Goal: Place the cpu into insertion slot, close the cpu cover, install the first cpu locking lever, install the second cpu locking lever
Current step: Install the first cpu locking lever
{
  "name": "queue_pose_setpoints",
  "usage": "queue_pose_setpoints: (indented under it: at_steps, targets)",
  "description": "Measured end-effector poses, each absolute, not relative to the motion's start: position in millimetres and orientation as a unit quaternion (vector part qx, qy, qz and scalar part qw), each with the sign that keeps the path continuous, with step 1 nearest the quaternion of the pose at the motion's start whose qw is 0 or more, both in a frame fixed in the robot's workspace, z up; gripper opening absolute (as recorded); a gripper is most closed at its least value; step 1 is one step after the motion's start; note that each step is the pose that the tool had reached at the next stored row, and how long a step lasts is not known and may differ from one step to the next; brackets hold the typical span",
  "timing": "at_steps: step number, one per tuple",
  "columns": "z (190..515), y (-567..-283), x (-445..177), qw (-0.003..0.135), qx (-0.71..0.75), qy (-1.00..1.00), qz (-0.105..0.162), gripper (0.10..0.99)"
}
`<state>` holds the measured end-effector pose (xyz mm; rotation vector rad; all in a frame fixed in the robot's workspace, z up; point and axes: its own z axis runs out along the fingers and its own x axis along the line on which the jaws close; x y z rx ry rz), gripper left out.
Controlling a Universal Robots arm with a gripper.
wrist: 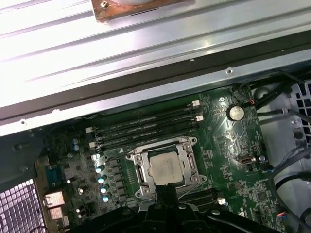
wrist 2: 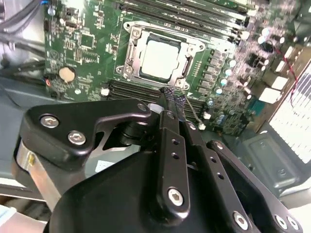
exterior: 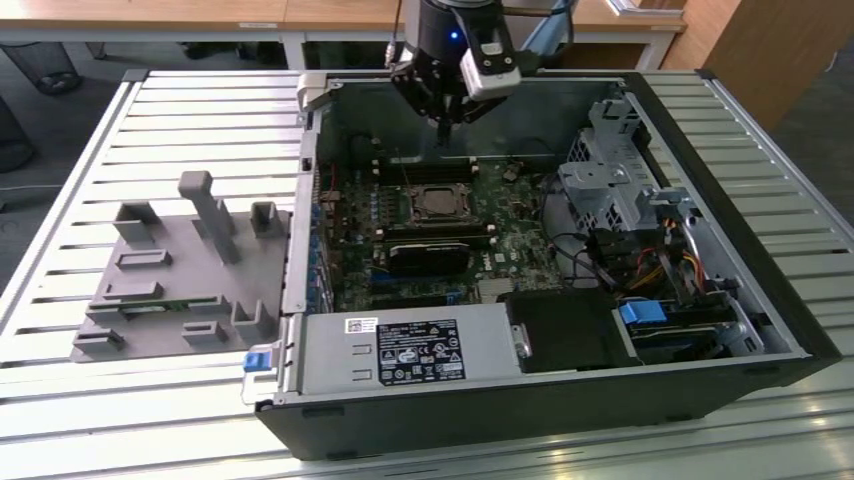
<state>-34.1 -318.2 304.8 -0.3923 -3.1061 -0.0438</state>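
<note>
One grey fixture tray point(exterior: 160, 270) sits on the slatted desk point(exterior: 80, 420) at the exterior view's left, beside the open computer case point(exterior: 747, 330). Mid-frame, the end effector point(exterior: 446, 118) hangs just inside the case's far wall, fingertips point(wrist 2: 169, 93) pinched together on nothing, clear air beneath. Below, the cpu point(exterior: 437, 203) lies in the insertion slot point(wrist 2: 137, 58), the cpu cover point(wrist 2: 181, 60) framing it, memory slots point(exterior: 427, 237) flanking. A drive cage point(exterior: 614, 190) and cables point(exterior: 667, 265) crowd the right.

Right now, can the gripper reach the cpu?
Probably yes. The gripper hangs close above the board beside the cpu. The case is open on top, and nothing lies between them. The cover rims the chip but leaves its middle bare.
</note>
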Motion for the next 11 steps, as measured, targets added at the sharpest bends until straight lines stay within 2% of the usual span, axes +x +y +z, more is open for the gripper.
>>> queue_pose_setpoints:
  at_steps: [11]
  targets:
    - [303.7,-318.2,-34.2,0.006,-0.049,-0.999,-0.014,0.118]
